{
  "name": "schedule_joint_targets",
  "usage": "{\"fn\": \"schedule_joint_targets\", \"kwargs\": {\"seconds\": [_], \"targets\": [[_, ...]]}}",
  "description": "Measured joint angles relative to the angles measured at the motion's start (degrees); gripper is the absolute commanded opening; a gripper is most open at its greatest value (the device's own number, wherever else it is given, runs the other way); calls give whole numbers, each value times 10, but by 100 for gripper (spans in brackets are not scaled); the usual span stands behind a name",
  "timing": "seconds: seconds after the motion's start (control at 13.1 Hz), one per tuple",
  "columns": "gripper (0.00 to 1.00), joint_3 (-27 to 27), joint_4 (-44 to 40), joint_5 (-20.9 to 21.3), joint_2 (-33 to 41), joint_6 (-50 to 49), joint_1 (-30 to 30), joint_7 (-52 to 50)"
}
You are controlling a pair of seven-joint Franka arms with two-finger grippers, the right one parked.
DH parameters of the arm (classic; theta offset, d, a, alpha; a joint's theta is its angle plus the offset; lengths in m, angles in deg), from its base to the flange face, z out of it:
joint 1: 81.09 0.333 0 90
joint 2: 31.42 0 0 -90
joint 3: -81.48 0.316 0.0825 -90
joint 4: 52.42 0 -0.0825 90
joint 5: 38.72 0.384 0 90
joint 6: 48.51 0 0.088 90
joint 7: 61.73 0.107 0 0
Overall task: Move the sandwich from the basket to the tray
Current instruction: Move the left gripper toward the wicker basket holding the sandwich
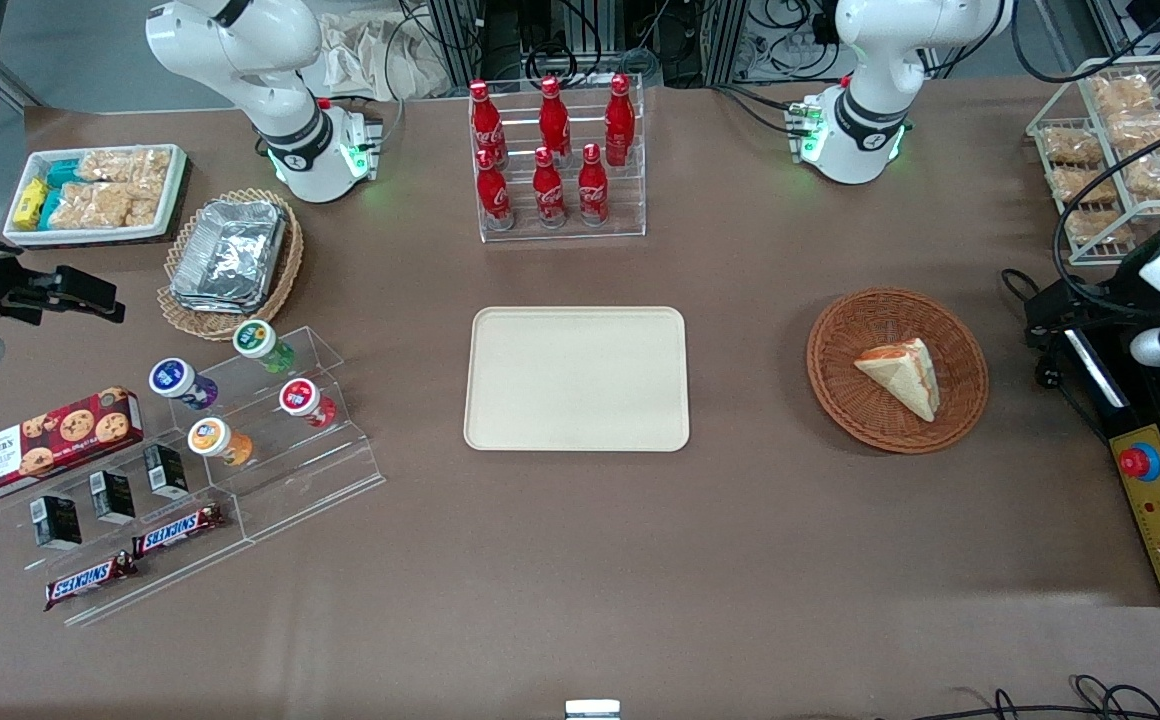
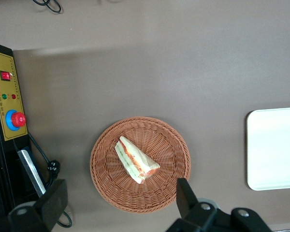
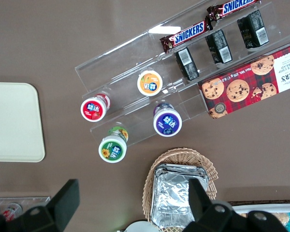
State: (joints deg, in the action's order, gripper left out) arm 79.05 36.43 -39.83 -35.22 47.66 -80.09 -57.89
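Jaws spread wide and holding nothing, the gripper (image 2: 121, 208) hangs high above the basket (image 2: 108, 193), well clear of it. Nothing of the job looks done yet: the tray (image 1: 500, 420) lies bare at the middle of the desk (image 1: 580, 560), and the sandwich (image 1: 902, 374) sits in the basket toward the working arm's end. The grab, carry and set-down are all left. It is a pale bread wedge lying on its side, with a red-orange filling stripe along one edge.
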Motion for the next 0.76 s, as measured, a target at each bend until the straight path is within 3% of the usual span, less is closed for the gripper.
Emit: {"fn": "schedule_joint_targets", "kwargs": {"seconds": [0.38,0.76], "targets": [[100,1,0,1,0,-5,0,-9],[100,35,44,4,10,-22,3,-104]]}}
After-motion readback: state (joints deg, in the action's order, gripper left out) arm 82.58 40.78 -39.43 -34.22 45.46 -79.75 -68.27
